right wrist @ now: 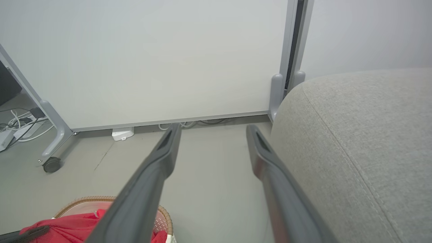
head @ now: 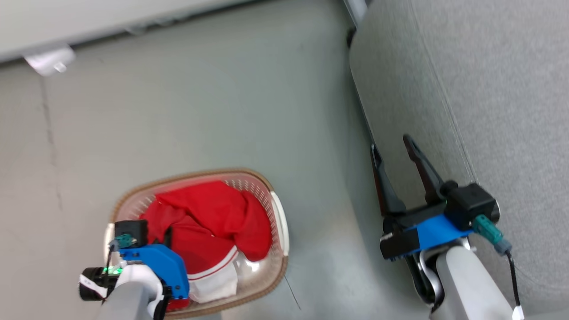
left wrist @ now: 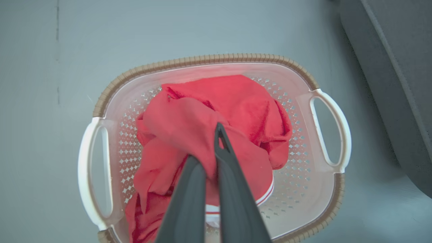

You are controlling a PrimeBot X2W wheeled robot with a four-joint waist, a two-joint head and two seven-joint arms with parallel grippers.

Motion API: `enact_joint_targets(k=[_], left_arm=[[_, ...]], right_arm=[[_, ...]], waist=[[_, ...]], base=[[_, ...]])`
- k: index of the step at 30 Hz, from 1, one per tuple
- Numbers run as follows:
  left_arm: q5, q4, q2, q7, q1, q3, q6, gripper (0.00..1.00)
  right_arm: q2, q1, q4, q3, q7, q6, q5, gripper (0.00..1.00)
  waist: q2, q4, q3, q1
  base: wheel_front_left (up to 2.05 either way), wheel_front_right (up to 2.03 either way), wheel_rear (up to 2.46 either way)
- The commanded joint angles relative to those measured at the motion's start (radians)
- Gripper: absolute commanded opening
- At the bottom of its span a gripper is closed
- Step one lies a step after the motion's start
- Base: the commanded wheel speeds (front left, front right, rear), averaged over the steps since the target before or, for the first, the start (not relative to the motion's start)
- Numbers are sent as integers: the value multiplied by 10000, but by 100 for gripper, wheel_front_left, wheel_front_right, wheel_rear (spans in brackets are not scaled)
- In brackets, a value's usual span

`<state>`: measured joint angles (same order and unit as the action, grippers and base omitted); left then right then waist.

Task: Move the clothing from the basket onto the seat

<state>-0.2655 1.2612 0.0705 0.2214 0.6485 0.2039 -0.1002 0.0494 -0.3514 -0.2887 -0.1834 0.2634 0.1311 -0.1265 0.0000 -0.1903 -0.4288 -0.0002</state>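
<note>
The red clothing (head: 209, 213) lies bunched in the cream basket (head: 191, 174) on the floor; a white-striped edge shows at its near side. My left gripper (left wrist: 209, 148) reaches down into the basket (left wrist: 202, 60) and is shut on a fold of the clothing (left wrist: 236, 101), with fabric draped over one finger. In the head view the left gripper (head: 168, 238) is at the lower left over the basket. My right gripper (head: 391, 146) is open and holds nothing, beside the front edge of the grey seat (head: 489, 89). The right gripper (right wrist: 213, 128) has the seat (right wrist: 364, 135) on its right.
Grey floor lies between the basket and the seat. A white partition panel (right wrist: 152, 60) on a wheeled frame with a caster (right wrist: 51, 165) stands beyond, with cables and a small white box (right wrist: 123, 133) at its foot. The basket's rim (right wrist: 84, 199) shows low in the right wrist view.
</note>
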Motion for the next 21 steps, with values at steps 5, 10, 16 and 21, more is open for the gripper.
enact_joint_targets(k=[5,10,16,21], left_arm=[[120,-406,-124,250,-237,528,-216,0],[-276,-1259,-193,364,-401,1309,-304,0],[-1378,-2923,-181,201,-554,3001,-310,0],[-2036,-3974,-185,-87,-281,3997,-313,0]], right_arm=[[18,617,-286,179,15,-7,174,100],[17,1063,-394,293,-116,-7,253,100],[18,1509,-277,227,-342,-7,217,100],[18,1872,-177,115,-511,-7,81,100]], waist=[[0,962,1806,2],[0,1347,2715,2],[0,1576,3402,2],[0,1682,3828,2]], base=[[0,0,0],[0,0,0],[0,0,0],[0,0,0]])
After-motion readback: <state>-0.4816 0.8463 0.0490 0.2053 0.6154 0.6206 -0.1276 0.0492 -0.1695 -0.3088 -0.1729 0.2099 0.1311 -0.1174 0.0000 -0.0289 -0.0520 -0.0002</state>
